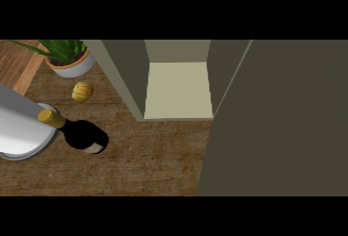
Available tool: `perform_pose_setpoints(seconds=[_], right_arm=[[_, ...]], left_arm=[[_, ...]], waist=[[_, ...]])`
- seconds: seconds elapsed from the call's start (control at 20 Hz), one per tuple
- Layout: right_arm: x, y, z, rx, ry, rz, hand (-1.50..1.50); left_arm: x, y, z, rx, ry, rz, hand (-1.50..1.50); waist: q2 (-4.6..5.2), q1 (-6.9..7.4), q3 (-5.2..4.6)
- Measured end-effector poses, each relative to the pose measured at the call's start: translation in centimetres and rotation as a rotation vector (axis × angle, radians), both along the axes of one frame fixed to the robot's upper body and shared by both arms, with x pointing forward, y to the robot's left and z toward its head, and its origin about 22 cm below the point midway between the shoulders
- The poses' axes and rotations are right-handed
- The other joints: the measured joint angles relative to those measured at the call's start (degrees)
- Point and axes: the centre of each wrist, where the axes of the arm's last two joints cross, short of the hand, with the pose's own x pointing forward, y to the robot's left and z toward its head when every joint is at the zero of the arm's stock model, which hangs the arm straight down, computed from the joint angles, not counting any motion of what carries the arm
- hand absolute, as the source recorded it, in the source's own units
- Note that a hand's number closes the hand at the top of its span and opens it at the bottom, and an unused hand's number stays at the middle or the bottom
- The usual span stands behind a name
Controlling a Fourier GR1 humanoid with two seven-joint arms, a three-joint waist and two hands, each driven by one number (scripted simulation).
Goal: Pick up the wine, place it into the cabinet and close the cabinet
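- While a large grey cylinder stands at 9 o'clock, the hand stays hidden; finger state: cannot tell.
- Wine bottle [81, 132] stands on the wooden counter [149, 156], beside the large grey cylinder.
- Cabinet [178, 90] at 12 o'clock, door [279, 120] open.
- Potted plant [68, 57] at 10 o'clock; small yellow item [82, 91] just below.

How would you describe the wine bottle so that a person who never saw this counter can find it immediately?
Start from the open cabinet at the top middle, then look down and left across the brown counter. The wine bottle stands beside a large grey cylinder at the left edge. It is the only dark object there, with a gold cap, unlike the small yellow item and the potted plant above it.
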Motion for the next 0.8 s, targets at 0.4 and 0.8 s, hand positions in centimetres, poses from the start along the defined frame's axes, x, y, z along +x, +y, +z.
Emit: perform_pose_setpoints(seconds=[0.4, 0.8], right_arm=[[-0.2, 0.9, 0.8, -0.003, 0.022, 0.022, -1.5], [-0.2, 1.0, 1.0, -0.019, 0.022, 0.011, -1.5]], left_arm=[[1.0, -0.2, -1.2, 0.027, 0.017, 0.013, -1.5], [2.2, -0.6, -4.0, 0.05, 0.031, 0.042, -1.5]], waist=[[-0.09, -0.17, -0.03], [-0.07, -0.35, -0.04]])
